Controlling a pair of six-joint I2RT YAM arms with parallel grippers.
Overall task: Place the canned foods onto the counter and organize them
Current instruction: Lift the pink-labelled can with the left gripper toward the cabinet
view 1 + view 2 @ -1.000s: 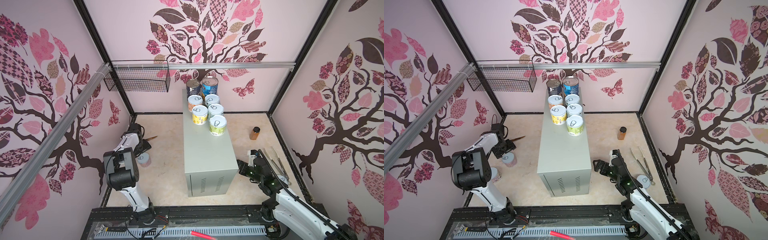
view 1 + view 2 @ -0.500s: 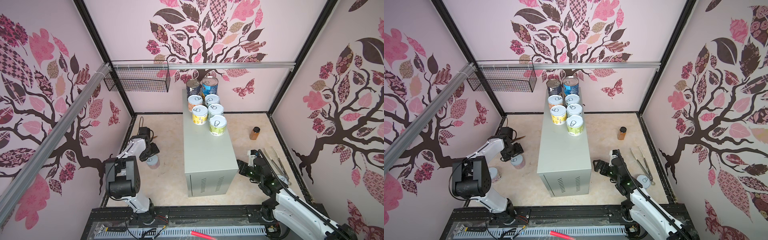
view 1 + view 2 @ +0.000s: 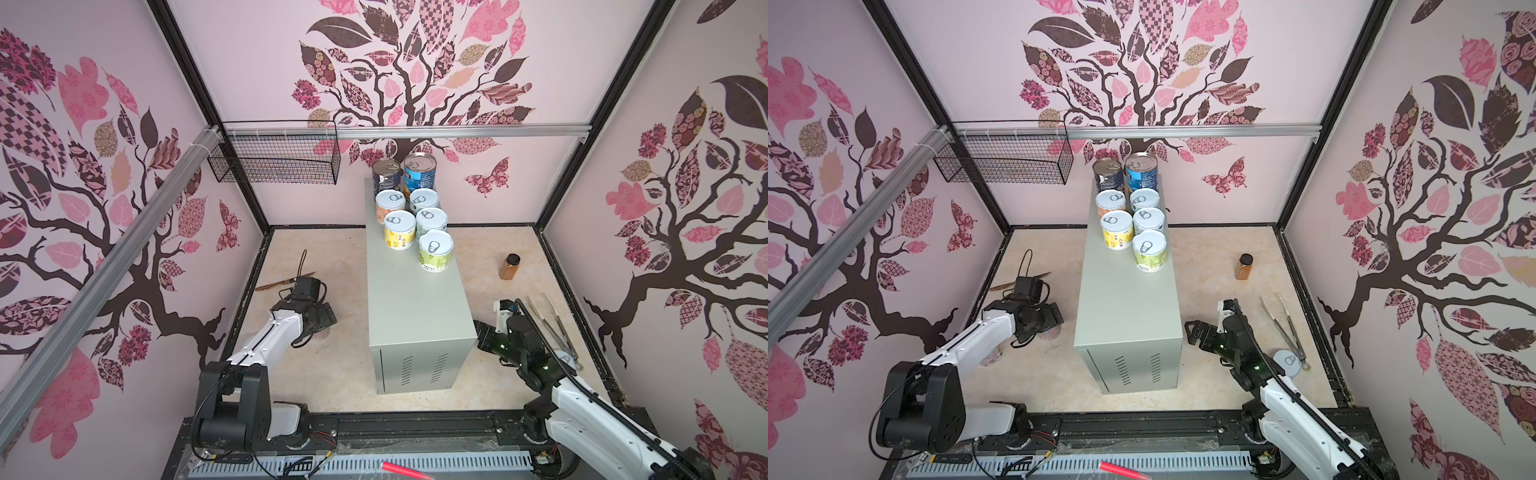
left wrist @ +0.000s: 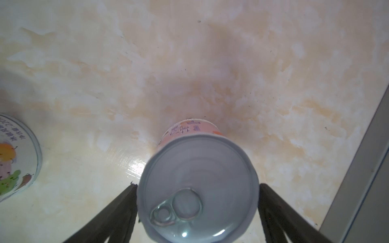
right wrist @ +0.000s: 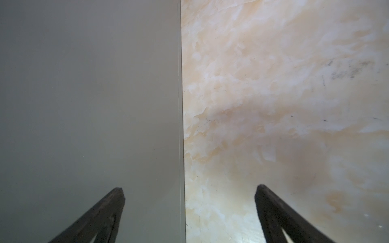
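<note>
The counter [image 3: 411,299] [image 3: 1125,299] stands mid-floor in both top views. Several canned foods stand at its far end: two tall tins [image 3: 419,170] at the back and short white-lidded ones [image 3: 434,249] in front. A short pink-labelled can [image 4: 197,160] [image 3: 1050,332] stands upright on the floor left of the counter. My left gripper [image 4: 197,187] [image 3: 321,319] hangs over it, open, with a finger on each side. Another short can [image 4: 16,157] stands nearby. My right gripper [image 5: 189,189] [image 3: 1196,332] is open and empty beside the counter's right side [image 5: 84,84].
A white-lidded can [image 3: 1287,361] sits by metal tongs [image 3: 1285,324] at the right wall. An amber jar [image 3: 510,267] stands right of the counter. A wire basket [image 3: 274,160] hangs at the back left. A brown utensil [image 3: 282,283] lies on the floor at the left.
My left gripper has carried the pink can rightwards across the floor towards the counter, and its jaws have widened round it. The right arm has not moved.
</note>
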